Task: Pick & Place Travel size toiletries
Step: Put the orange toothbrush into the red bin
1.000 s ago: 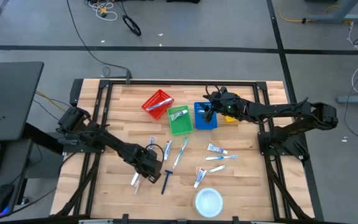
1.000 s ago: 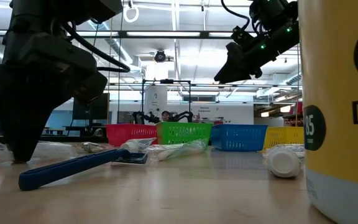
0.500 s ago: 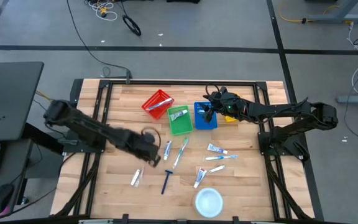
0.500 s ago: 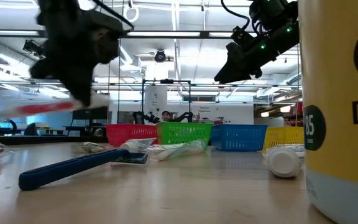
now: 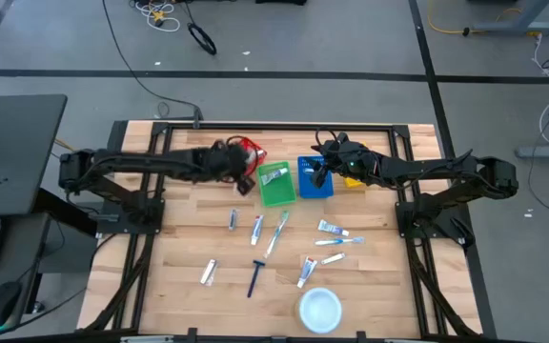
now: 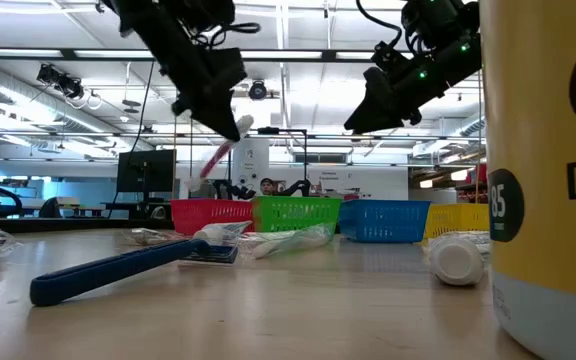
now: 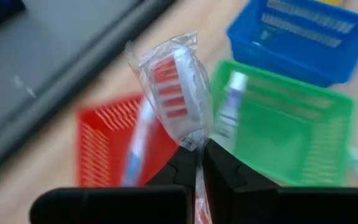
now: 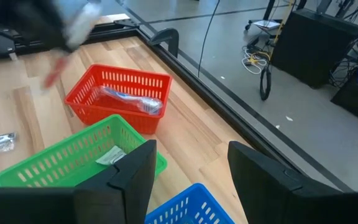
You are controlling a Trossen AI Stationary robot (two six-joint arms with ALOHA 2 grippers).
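My left gripper (image 5: 244,164) hangs above the red basket (image 5: 239,150), shut on a toothbrush in a clear wrapper with red marks (image 7: 174,93). The low view shows that toothbrush (image 6: 218,152) slanting in the air under the gripper (image 6: 230,122). My right gripper (image 5: 318,172) waits open above the blue basket (image 5: 315,179). Small white tubes (image 5: 256,229), pale toothbrushes (image 5: 276,233) and a blue-handled razor (image 5: 255,278) lie flat on the wood. The red basket (image 8: 120,99) holds a wrapped toothbrush (image 8: 132,101), and a tube (image 7: 229,106) lies in the green basket (image 5: 275,184). My left gripper pinches the wrapped toothbrush between its two fingers (image 7: 219,171), just behind the red-marked head end (image 7: 191,140). That end sticks out past the fingertips. The toothbrush is lifted clear and hangs slanted over the red basket.
Four small baskets stand in a row near the far edge: red, green, blue and yellow (image 5: 354,179). A tall yellow container with a round white top (image 5: 319,309) sits near the near edge and looms at the right of the low view (image 6: 548,170). Tubes (image 5: 208,272) lie scattered mid-table.
My left gripper has risen from the table's near-left part with the wrapped toothbrush and swung toward the far edge, ending above the red basket. The toothbrush went from lying on the wood to hanging clear in the air.
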